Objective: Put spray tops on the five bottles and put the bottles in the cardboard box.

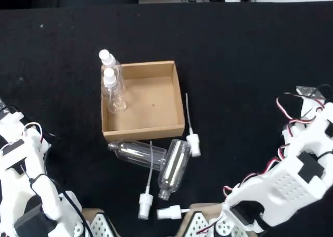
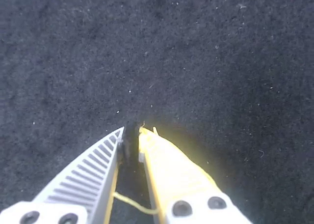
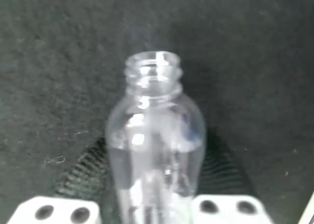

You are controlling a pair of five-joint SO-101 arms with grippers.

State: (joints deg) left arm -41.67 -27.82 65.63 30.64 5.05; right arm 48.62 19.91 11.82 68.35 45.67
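One uncapped bottle [image 3: 154, 111] sits clamped in the fingers of the right gripper [image 3: 154, 177].
Capping pressure may slide it through them; the left gripper [image 2: 131, 134] is closed, empty.

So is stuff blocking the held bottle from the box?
No. Two uncapped bottles and three spray tops lie between the arms and the cardboard box; the bottle in the right gripper need not pass over them.

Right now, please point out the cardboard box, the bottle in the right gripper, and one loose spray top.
cardboard box [image 1: 145, 131]: high view, near wall.
bottle [image 3: 153, 135]: right wrist view, clear body.
spray top [image 1: 194, 144]: high view, white head.
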